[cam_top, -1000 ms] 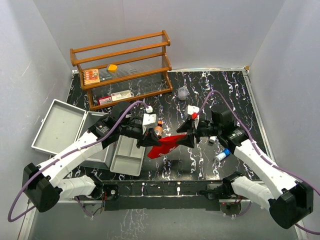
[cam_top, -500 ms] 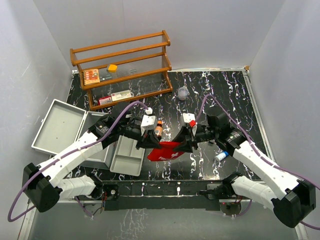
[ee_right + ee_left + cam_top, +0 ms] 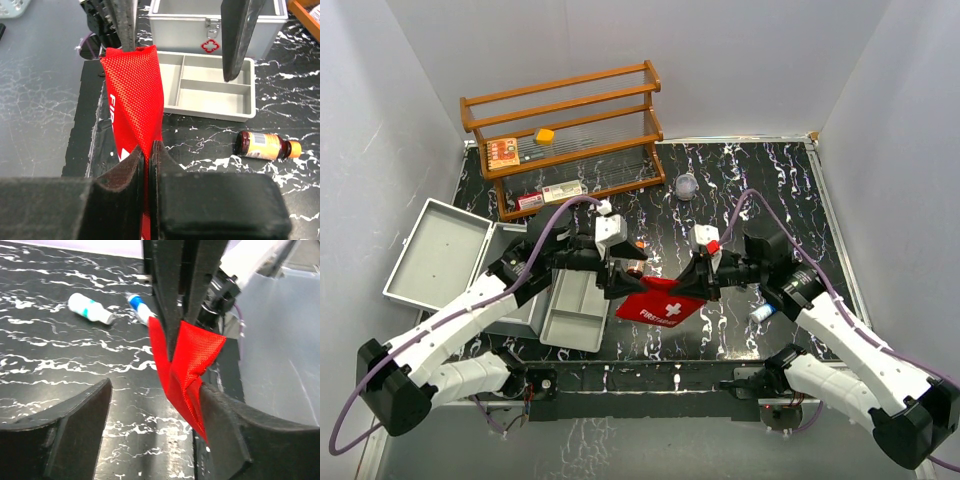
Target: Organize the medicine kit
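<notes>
The medicine kit stands open at the left, its lid (image 3: 438,252) laid back and its silver case (image 3: 180,27) behind the grey three-compartment tray (image 3: 570,312) (image 3: 212,107). A red first-aid pouch (image 3: 660,308) (image 3: 134,85) (image 3: 186,367) hangs between both arms over the table's middle. My right gripper (image 3: 690,284) (image 3: 148,165) is shut on the pouch's edge. My left gripper (image 3: 620,284) (image 3: 155,427) is open around the pouch's other end; the cloth rests against its right finger (image 3: 232,435).
A brown bottle (image 3: 636,268) (image 3: 265,145) lies just right of the tray. A white bottle with a blue cap (image 3: 762,313) (image 3: 91,309) lies at the right. The wooden rack (image 3: 565,140) stands at the back, a small clear cup (image 3: 686,185) beside it.
My left gripper has opened and let go of the red pouch. My right gripper has closed on it. Both arms have shifted slightly and the pouch hangs lower.
</notes>
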